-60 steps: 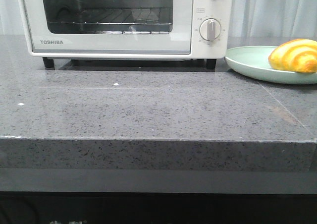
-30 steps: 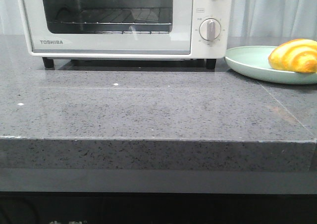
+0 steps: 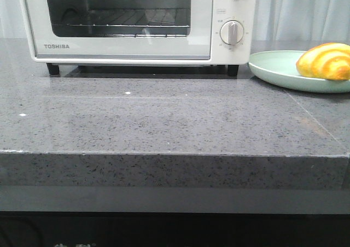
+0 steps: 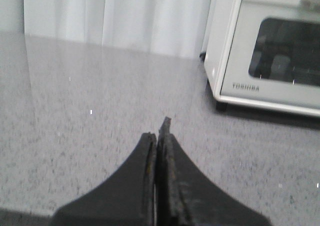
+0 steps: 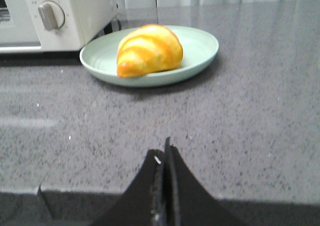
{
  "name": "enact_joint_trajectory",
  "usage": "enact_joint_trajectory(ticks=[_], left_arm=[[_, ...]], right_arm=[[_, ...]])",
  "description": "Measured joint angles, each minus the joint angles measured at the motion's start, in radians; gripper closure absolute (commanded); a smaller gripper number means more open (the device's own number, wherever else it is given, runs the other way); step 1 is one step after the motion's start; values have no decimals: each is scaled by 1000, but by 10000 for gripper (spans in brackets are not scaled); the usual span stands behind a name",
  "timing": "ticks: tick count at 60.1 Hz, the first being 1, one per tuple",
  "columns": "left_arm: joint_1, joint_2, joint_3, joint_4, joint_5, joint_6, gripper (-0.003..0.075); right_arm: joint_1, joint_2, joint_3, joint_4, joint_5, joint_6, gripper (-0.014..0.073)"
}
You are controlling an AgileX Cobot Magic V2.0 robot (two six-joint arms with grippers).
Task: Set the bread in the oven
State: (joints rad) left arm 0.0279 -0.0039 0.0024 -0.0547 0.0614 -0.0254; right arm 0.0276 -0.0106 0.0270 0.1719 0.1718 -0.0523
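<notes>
The bread [image 3: 325,61], a glossy golden-yellow roll with orange-brown stripes, lies on a pale green plate [image 3: 279,68] at the far right of the grey counter; it also shows in the right wrist view [image 5: 148,50]. The white Toshiba oven [image 3: 136,23] stands at the back with its glass door closed; it also shows in the left wrist view [image 4: 265,51]. My left gripper [image 4: 158,136] is shut and empty over bare counter, well left of the oven. My right gripper [image 5: 165,151] is shut and empty near the counter's front edge, short of the plate [image 5: 200,51]. Neither arm shows in the front view.
The grey speckled counter [image 3: 164,116] ends in a front edge [image 3: 175,154]. White curtains [image 3: 306,12] hang behind. The oven's round knob [image 3: 232,33] faces forward beside the plate.
</notes>
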Motion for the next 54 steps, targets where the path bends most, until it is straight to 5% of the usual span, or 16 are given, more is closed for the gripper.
enact_joint_trajectory(ticks=[9, 19, 30, 41, 54], left_arm=[[0, 0, -43, 0, -14, 0, 741], [0, 26, -239, 13, 60, 0, 741], [0, 247, -453, 24, 203, 0, 741], [0, 467, -542, 4, 160, 0, 741], [-167, 732, -699, -18, 146, 6, 741]], right_arm=[[0, 0, -23, 27, -66, 4, 662], [0, 0, -193, 40, 38, 10, 662], [0, 102, -377, 38, 175, 10, 662], [0, 220, -437, 38, 221, 12, 662], [0, 250, -442, 42, 228, 12, 662]])
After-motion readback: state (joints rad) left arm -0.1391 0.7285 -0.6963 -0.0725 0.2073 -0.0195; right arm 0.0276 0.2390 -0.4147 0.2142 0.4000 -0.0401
